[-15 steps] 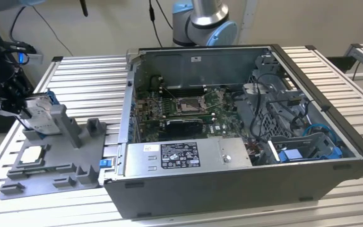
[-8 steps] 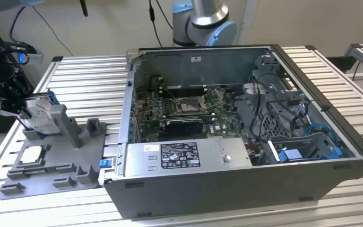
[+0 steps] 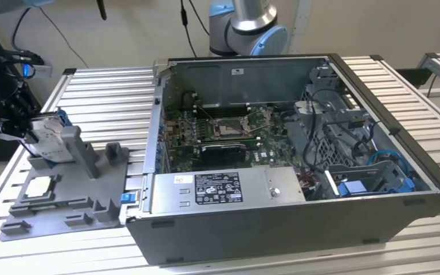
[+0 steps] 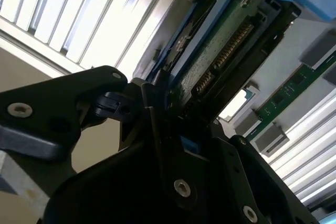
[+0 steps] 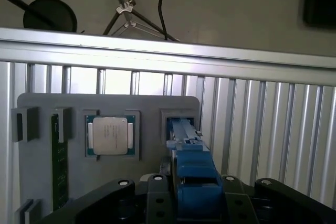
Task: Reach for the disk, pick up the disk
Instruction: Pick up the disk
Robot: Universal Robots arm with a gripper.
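between gripper [image 5: 194, 184] fingers: disk [image 5: 190, 153], clamped at blue bracket [image 5: 198, 199] sides; likely rigid, hefty; circuit board [image 4: 210, 61] fragile, grip edges.

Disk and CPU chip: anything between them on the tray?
Only bare grey tray lies between the disk and CPU chip, in the first wrist view.

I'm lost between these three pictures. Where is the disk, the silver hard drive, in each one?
Exterior view: the disk stands upright in the grey holder, at the exterior view's left.
First wrist view: the disk is seen edge-on, blue bracket towards the camera, beside the CPU chip.
Second wrist view: the disk is close up, showing its green circuit-board side.
Shared landmark: the slatted table.
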